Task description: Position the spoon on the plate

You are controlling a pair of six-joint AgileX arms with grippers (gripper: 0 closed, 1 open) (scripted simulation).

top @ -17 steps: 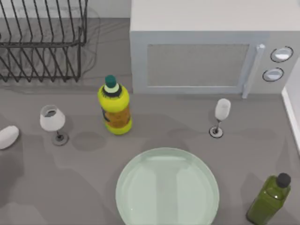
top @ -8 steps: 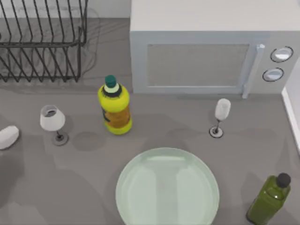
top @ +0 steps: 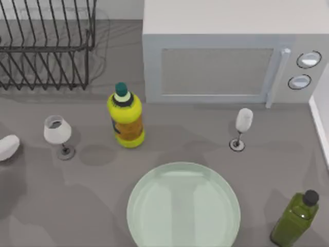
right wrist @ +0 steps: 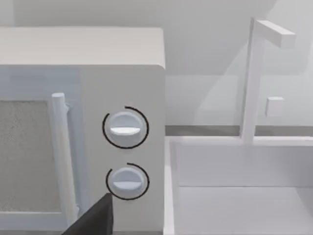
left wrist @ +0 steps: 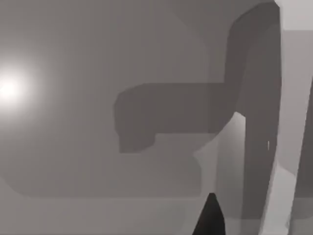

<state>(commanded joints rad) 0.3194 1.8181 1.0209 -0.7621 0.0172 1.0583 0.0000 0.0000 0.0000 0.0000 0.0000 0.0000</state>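
Change since earlier frame: white rounded object [top: 7, 146] at the counter's [top: 288, 154] left edge has drifted slightly further left and back; whether it is the spoon or part of an arm, cannot tell. All else is unchanged.

Left end effector [left wrist: 210, 218]: dark tip pointed down at bare grey counter crossed by blocky shadows. Released or clenched: cannot tell.

Right end effector [right wrist: 95, 218]: held level, facing the microwave [right wrist: 83, 147]; its two dials [right wrist: 125, 127] lie just ahead, with a white sink [right wrist: 239, 196] and faucet [right wrist: 254, 73] beside them. State: cannot tell.

Top view:
- Plate [top: 183, 208], pale green, front centre, nothing on it.
- Yellow bottle [top: 126, 121].
- Two stemmed glasses [top: 57, 131].
- Green bottle [top: 297, 218].
- Dish rack [top: 46, 46].
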